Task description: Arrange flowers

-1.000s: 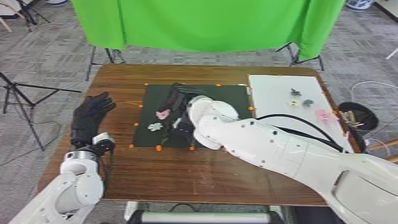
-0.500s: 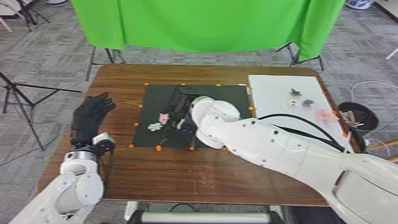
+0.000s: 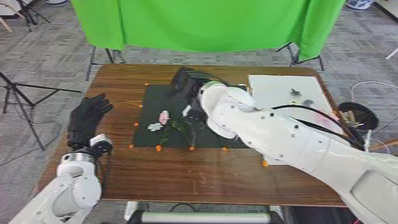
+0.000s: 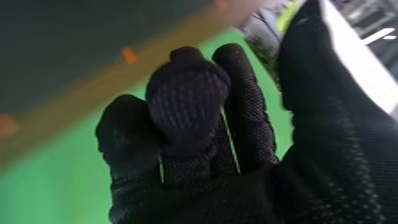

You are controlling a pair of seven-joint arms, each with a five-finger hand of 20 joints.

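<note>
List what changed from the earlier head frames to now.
The right robot hand moved away from the robot, from beside the flowers to the far edge of the dark mat, uncovering more of it. Whether it let anything go, I can't tell. Same as before: the left robot hand at the mat's left and the white flower on the mat.

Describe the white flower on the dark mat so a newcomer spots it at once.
On the brown wooden table lies a dark mat. Near the mat's left edge sits the white flower. Its white petals set it apart from the pink flower just beyond it.
</note>
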